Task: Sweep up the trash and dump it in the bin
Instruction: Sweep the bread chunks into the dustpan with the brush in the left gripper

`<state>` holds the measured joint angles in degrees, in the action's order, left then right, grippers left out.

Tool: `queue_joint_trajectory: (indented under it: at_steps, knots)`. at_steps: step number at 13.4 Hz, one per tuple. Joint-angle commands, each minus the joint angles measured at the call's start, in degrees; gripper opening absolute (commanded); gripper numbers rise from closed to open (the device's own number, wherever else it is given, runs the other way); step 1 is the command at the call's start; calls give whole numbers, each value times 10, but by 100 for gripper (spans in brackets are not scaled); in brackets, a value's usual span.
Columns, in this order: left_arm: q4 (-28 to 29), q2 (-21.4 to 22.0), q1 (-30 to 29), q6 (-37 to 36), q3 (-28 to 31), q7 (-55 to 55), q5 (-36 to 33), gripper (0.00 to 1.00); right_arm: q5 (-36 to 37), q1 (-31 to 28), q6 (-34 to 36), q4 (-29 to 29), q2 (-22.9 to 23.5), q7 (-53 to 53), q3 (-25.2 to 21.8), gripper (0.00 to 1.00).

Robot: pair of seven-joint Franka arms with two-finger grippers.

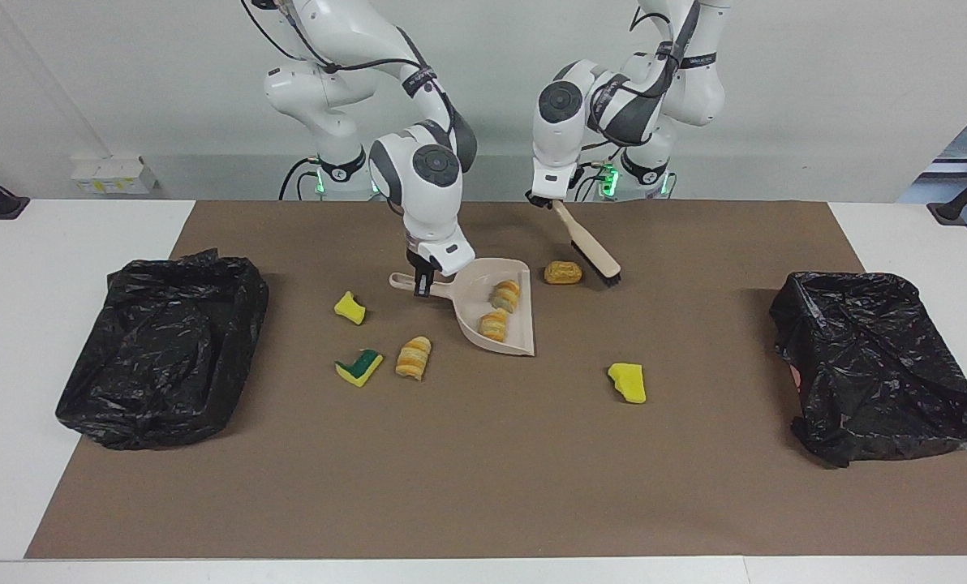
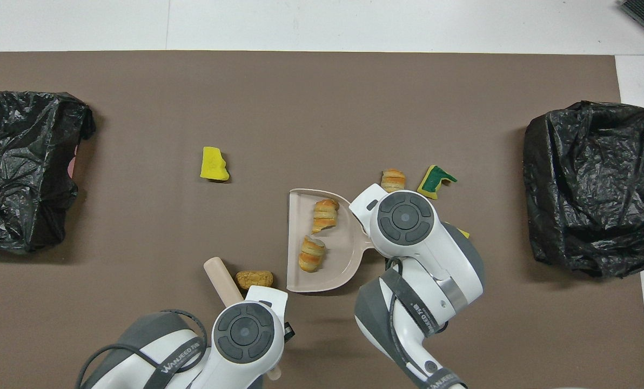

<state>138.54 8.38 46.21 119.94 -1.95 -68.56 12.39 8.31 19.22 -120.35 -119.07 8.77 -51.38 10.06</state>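
Fingers of the left gripper (image 1: 550, 200) are clamped on the handle end of a beige brush with black bristles (image 1: 589, 247). It slants down so the bristles sit low, toward the left arm's end from the dustpan, just past a tan bread-like chunk (image 1: 563, 272); that looks like a set-up for pushing the chunk into the pan. Fingers of the right gripper (image 1: 421, 281) grip the handle of the beige plastic dustpan (image 1: 471, 288), holding it flat on the brown mat (image 1: 483, 470), its open edge facing the brush. By count, the trash comes to seven pieces: two orange-striped rolls (image 1: 494, 324) already in the dustpan, and five loose on the mat. These are the chunk; a yellow sponge bit (image 1: 628, 382) farther from the robots than the dustpan; then, toward the right arm's end from it, a third striped roll (image 1: 413, 358), a yellow-green sponge scrap (image 1: 358, 367) and a small yellow sponge piece (image 1: 350, 307). Two black-bagged bins (image 1: 163, 349) stand well apart from the dustpan, one at each end.
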Motion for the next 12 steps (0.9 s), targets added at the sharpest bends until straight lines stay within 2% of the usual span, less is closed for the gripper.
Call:
queue_joint_trajectory:
  at_steps: [1,3,6,8,10,12]
  knots:
    - [-7,-14,18,70,3,96,48,0,16,-3,11,4,5,-54,2,0]
    - [-22,-29,18,104,1,163,55,0,16,-3,14,3,5,-70,2,0]
    - [-63,-50,19,105,0,215,54,0,15,-1,13,4,5,-68,2,0]
    - [-87,-59,18,94,2,216,50,0,15,1,13,4,5,-65,2,0]
    - [-98,-50,8,92,5,223,44,0,15,0,13,4,5,-67,2,0]
    - [-117,-51,-8,50,7,230,-5,0,15,1,13,4,5,-66,2,0]
